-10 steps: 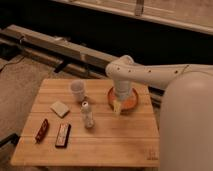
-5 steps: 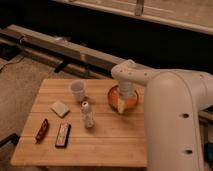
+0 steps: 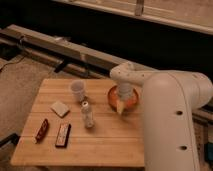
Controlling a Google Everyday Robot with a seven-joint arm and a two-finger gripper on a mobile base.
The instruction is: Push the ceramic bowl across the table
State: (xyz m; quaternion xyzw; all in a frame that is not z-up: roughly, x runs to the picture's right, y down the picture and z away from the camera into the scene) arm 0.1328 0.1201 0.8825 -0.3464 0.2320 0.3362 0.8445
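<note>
Big white robot arm point(image 3: 170, 115) fills the right side, its body covering the worktop's right edge; elbow bends near the far-right part of the worktop and the wrist points down. Worktop point(image 3: 100, 145) is light wood planks, rectangular, seen at a slight angle. Long grey rail point(image 3: 55, 44) runs along the floor behind it. Ceramic bowl point(image 3: 113, 98), orange-red inside, sits at the far-right area of the worktop, partly hidden by the wrist. Pincer point(image 3: 121, 106) is down inside/over the bowl, yellowish tip near the bowl's front rim; can't tell whether it's wide or narrow, or if it touches the bowl. White cup point(image 3: 78, 90) is upright, left of the bowl, near the far edge, apart from it. Small clear bottle point(image 3: 87, 114) is upright approx. mid-worktop, in front of the cup. Dark flat rectangular obj point(image 3: 63, 135) lies front-left. Red-brown bar point(image 3: 41, 130) lies just left of it. Tan square pad point(image 3: 60, 108) lies left of the bottle.
</note>
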